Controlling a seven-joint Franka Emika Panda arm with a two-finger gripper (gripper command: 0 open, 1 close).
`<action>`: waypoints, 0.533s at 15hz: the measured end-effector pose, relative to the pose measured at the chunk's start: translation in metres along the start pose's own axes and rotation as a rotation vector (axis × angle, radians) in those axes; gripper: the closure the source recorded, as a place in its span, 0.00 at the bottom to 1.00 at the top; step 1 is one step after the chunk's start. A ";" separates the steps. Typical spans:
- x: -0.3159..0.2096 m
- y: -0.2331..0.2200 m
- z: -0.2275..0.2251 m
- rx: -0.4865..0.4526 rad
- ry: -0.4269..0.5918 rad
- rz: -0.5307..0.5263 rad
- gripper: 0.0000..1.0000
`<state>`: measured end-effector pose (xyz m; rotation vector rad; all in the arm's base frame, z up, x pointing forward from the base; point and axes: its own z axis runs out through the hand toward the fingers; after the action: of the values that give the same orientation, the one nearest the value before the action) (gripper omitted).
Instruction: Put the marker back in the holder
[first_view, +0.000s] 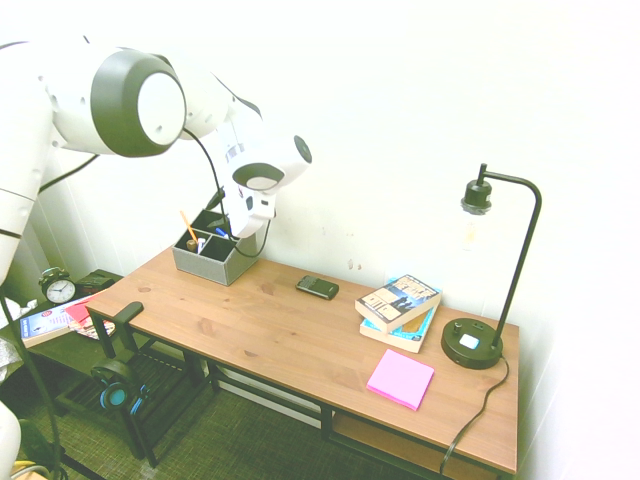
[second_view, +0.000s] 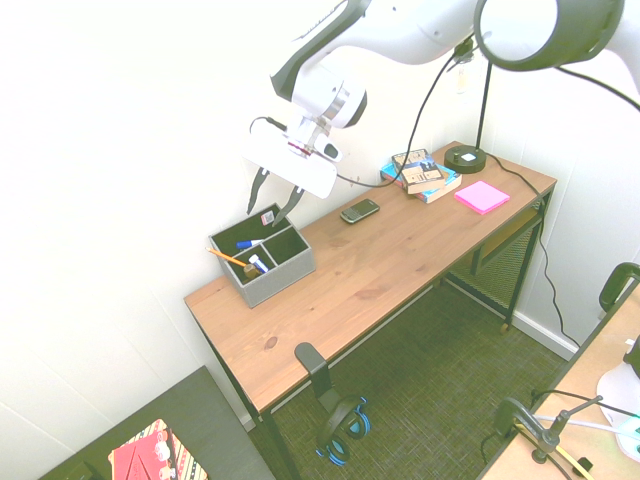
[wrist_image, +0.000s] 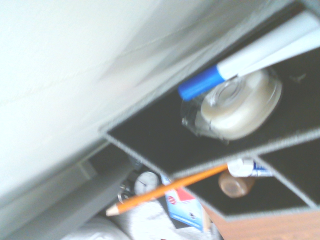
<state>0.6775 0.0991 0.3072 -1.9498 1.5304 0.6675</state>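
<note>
The grey holder (first_view: 205, 262) (second_view: 275, 275) stands at the desk's end, close to the wall. The marker (wrist_image: 240, 62), white with a blue cap, lies slanted in a rear compartment of the holder (wrist_image: 165, 157), over a roll of clear tape (wrist_image: 240, 105). In the second exterior view the marker (second_view: 247, 243) shows in that same rear compartment. My gripper (second_view: 275, 198) hangs just above the holder's back part, fingers spread apart and nothing between them. In the first exterior view my gripper (first_view: 225, 222) is largely masked by the wrist.
An orange pencil (second_view: 228, 258) (wrist_image: 165, 189) and a small blue-and-white item (second_view: 257, 265) stand in the neighbouring compartment. Further along the desk are a black phone (first_view: 317, 287), stacked books (first_view: 400, 305), a pink notepad (first_view: 400, 378) and a black lamp (first_view: 475, 340).
</note>
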 end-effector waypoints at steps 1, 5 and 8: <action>-0.021 0.007 -0.018 -0.031 0.051 -0.042 0.00; -0.060 0.064 -0.108 -0.183 0.280 -0.163 0.00; -0.069 0.123 -0.175 -0.293 0.460 -0.217 0.00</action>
<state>0.5494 0.0018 0.4638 -2.5862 1.5032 0.3807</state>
